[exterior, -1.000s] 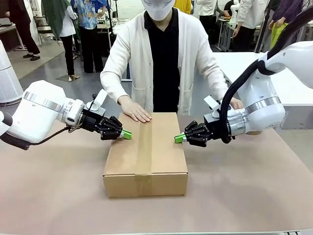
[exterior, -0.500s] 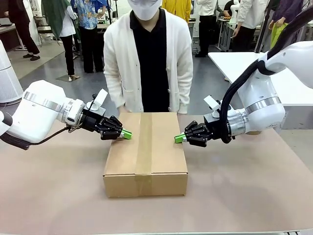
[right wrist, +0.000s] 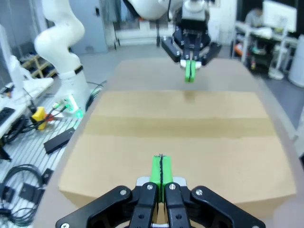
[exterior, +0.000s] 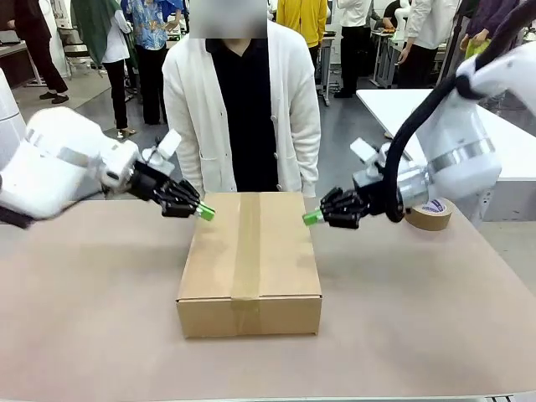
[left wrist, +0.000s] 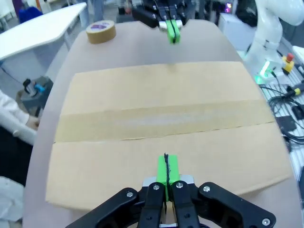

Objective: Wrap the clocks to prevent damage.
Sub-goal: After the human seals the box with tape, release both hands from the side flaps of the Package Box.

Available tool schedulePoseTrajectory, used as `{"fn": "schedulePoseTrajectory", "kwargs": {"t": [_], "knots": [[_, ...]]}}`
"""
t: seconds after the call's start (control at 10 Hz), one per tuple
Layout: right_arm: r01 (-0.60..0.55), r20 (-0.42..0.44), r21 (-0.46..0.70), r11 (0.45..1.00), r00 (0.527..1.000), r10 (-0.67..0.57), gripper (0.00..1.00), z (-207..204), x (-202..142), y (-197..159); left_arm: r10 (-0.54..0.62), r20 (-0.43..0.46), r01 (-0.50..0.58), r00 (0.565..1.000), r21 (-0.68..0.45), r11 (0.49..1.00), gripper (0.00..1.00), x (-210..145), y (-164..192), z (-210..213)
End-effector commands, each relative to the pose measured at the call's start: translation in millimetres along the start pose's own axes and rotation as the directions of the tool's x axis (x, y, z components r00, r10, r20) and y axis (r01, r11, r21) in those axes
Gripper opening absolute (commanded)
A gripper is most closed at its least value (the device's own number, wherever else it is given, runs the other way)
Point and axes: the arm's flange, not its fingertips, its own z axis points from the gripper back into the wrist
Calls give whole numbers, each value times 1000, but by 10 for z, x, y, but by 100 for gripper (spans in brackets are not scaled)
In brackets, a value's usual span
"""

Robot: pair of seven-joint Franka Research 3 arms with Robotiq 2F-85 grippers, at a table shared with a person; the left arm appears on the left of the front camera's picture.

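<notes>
Both jaws fully closed, nothing held: left gripper (exterior: 205,214) and right gripper (exterior: 311,219) are best lifted clear of taped box (exterior: 249,261), mid-frame.

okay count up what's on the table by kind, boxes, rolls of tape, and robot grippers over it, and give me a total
Cardboard box: 1
Roll of brown tape: 1
Grippers: 2, left gripper and right gripper, both shut and empty
Total: 4
</notes>
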Motion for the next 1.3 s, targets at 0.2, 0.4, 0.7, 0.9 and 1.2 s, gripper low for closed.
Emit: {"fn": "schedulePoseTrajectory", "kwargs": {"t": [0.2, 0.4, 0.7, 0.9, 1.2], "knots": [[179, -441, -188, 966, 863, -246, 1, 483, 1182, 458, 108, -357, -81, 928, 90, 993, 0, 803, -370, 1199], [218, -527, -317, 923, 769, -362, 1, 777, 1638, 844, 176, -381, -99, 908, 213, 972, 0, 942, -670, 1784], [179, -508, -425, 888, 764, -397, 1, 1168, 1930, 1247, 198, -343, -99, 918, 285, 953, 0, 930, -900, 2305], [174, -521, -413, 894, 760, -388, 1, 1125, 1900, 1205, 90, -307, 10, 948, 308, 951, 0, 751, -969, 2143], [174, -521, -413, 894, 760, -388, 1, 1125, 1900, 1205, 189, -336, -90, 923, 290, 953, 0, 918, -911, 2411]]}}
